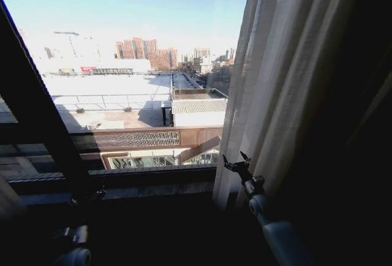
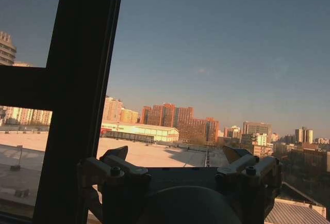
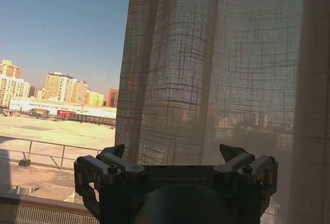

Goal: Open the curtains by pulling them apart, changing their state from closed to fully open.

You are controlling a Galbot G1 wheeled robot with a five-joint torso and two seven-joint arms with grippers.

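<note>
The sheer cream curtain hangs gathered in pleats at the right side of the window, and its woven mesh stands just ahead of my right gripper in the right wrist view. My right gripper is open beside the curtain's inner edge, low near the sill, with nothing between its fingers. My left gripper is open too, held low at the left by the dark window frame, facing bare glass. The left arm sits in shadow at the bottom left.
A dark heavy drape hangs at the far right behind the sheer panel. The window sill runs across below the glass. A slanted dark frame bar crosses the left side. Rooftops and city buildings lie outside.
</note>
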